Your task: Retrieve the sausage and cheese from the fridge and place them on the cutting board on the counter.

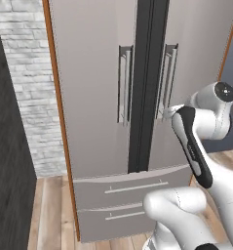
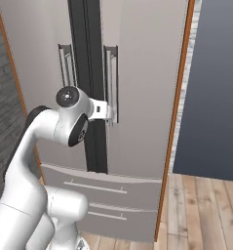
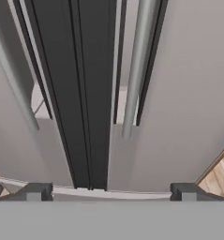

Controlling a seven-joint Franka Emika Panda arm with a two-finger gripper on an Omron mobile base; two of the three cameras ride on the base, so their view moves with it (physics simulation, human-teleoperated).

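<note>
- The gripper (image 3: 108,191) stands wide open, its jaws far apart with nothing between them — it holds nothing.
- In the hand view its two fingertips (image 3: 33,191) flank the lower end of the right door's handle (image 3: 137,70) and the dark centre strip (image 3: 80,93).
- In the right base view the gripper sits just at that handle's lower end; whether it touches cannot be told.
- The fridge (image 1: 98,73) has both doors shut, with its lower drawers (image 1: 132,188) closed too.

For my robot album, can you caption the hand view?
Open gripper faces the closed fridge, near its right door handle.
</note>
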